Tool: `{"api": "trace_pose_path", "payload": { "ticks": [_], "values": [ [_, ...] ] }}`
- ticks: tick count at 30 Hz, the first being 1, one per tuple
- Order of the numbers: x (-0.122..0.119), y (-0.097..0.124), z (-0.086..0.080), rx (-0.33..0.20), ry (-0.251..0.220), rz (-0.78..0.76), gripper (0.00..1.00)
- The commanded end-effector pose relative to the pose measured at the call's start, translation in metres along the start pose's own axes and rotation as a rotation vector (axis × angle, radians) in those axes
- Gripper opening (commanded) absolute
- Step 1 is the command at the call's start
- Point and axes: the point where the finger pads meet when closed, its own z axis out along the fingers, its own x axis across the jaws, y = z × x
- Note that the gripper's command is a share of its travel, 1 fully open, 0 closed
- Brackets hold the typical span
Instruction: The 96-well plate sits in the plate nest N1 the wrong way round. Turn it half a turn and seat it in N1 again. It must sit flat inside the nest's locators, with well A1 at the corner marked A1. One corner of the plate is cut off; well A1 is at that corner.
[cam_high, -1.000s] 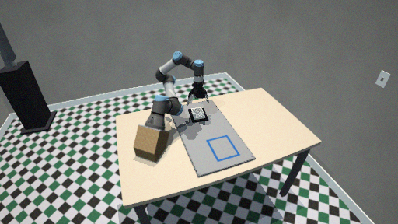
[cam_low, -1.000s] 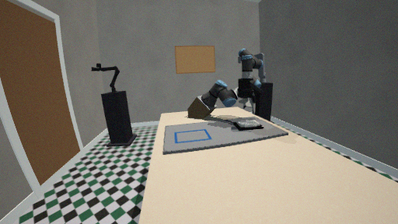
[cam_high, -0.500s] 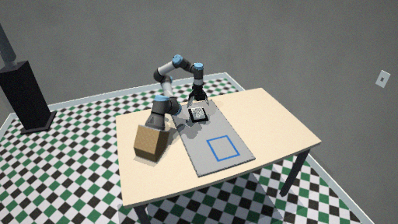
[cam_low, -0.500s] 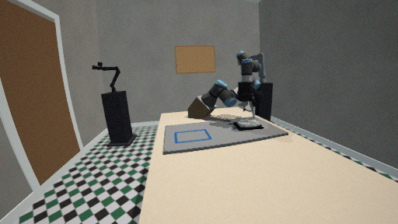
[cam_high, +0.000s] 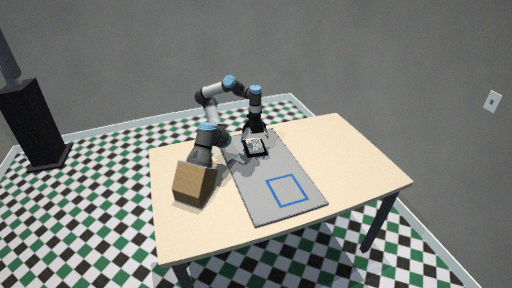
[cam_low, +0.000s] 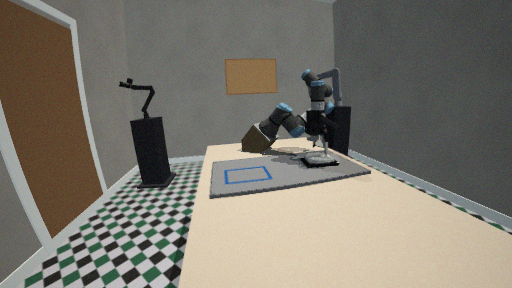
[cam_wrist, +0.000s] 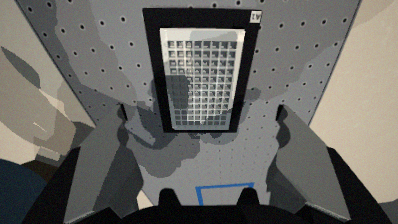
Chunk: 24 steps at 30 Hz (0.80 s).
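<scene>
The white 96-well plate (cam_high: 255, 145) (cam_low: 320, 159) (cam_wrist: 200, 75) lies in the black nest N1 (cam_wrist: 200, 19). The nest's A1 label (cam_wrist: 255, 17) is at its top right corner in the wrist view. The plate's cut corner is too small to tell. My gripper (cam_high: 255, 137) (cam_low: 320, 149) (cam_wrist: 201, 105) is open and empty, pointing down above the plate. In the wrist view its jaws stand wide apart, one to each side of the plate's lower part, with a gap on both sides; neither appears to touch it.
The nest stands on a grey perforated board (cam_high: 260, 200) (cam_low: 290, 180). A blue rectangle outline (cam_high: 279, 177) (cam_wrist: 225, 186) is marked nearer the board's other end. The arm's base is on a tan angled block (cam_high: 192, 182) (cam_low: 256, 140) beside the board. Dark pedestals stand off the table.
</scene>
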Motion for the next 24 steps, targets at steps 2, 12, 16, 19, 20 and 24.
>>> {"api": "trace_pose_path", "payload": {
  "ticks": [2,12,16,19,20,24],
  "values": [
    [0.001,0.0,0.008,-0.007,-0.003,0.0,1.0],
    [0.001,0.0,0.025,-0.007,-0.003,0.0,1.0],
    [0.001,0.0,0.028,-0.007,-0.003,0.0,1.0],
    [0.001,0.0,0.029,-0.007,-0.003,0.0,1.0],
    [0.001,0.0,0.029,-0.007,-0.003,0.0,1.0],
    [0.001,0.0,0.029,-0.007,-0.003,0.0,1.0]
  ]
}}
